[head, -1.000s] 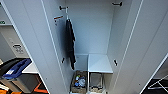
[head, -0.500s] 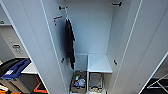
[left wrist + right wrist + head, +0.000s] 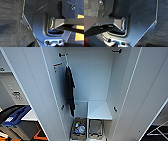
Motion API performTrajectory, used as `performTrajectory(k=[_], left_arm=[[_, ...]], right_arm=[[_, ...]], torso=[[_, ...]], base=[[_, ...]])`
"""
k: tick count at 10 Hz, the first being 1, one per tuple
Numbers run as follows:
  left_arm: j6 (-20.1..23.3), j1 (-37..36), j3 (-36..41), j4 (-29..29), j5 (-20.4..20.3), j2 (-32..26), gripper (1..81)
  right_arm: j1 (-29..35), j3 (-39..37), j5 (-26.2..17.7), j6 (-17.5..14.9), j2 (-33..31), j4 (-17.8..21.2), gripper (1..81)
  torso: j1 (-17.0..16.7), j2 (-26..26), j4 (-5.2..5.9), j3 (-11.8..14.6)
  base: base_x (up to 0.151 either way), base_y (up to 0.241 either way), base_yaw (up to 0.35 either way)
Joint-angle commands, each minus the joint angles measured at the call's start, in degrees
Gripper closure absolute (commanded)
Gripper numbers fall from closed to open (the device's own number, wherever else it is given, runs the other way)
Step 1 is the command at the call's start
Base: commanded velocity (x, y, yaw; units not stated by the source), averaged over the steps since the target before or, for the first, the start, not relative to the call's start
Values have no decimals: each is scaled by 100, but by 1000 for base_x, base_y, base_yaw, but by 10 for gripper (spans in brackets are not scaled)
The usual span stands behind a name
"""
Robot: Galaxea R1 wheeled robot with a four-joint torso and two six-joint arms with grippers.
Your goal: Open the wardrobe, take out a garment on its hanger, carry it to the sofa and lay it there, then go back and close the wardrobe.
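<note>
Fingers of either gripper I cannot make out, so whether they are released or clenched I cannot tell; the wrist cameras look down on the robot's own dark plates and on grey carpet.

From where I stand, the wardrobe (image 3: 100, 84) is wide open, both white doors swung outward to the sides. Inside, on the left part of the rail, hangs a black T-shirt (image 3: 70, 89), its thin hanger (image 3: 66, 62) hooked near the rail's end. The garment of the task I still see in the cabinet, but not the sofa. I judge from this that the shirt is not yet taken out, and the step in hand is this one: taking it out on its hanger. That will ask an arm to reach the hanger and lift it off the rail.

Below the shelf (image 3: 98, 109) stand two baskets (image 3: 78, 129) with small items; they sit inside and should not block the doors. To the left of the left door a bin with a blue lid stands on the floor, near the door's path, so care is needed there.
</note>
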Motion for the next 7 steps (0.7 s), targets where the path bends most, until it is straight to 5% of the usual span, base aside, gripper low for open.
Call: performTrajectory(k=[1, 5, 6, 7], left_arm=[[1493, -54, -33, -1183, 546, 117, 10], [6353, -274, -6, -6240, 1100, 179, 10], [7043, -334, 11, -7147, 1093, 179, 10], [7265, -362, 20, -7646, 1092, 206, 10]], right_arm=[[136, 7, -377, -27, 2, 8, 10], [127, -36, -386, 17, 55, 43, 10], [136, -71, -419, 17, 64, 43, 10], [154, -150, -552, 8, 72, 35, 10]], torso=[[0, 0, 0, 0], [-1, 0, 0, 0], [-1, 0, 0, 0], [-1, 0, 0, 0]], base=[[0, 0, 0], [0, 0, 0], [0, 0, 0], [0, 0, 0]])
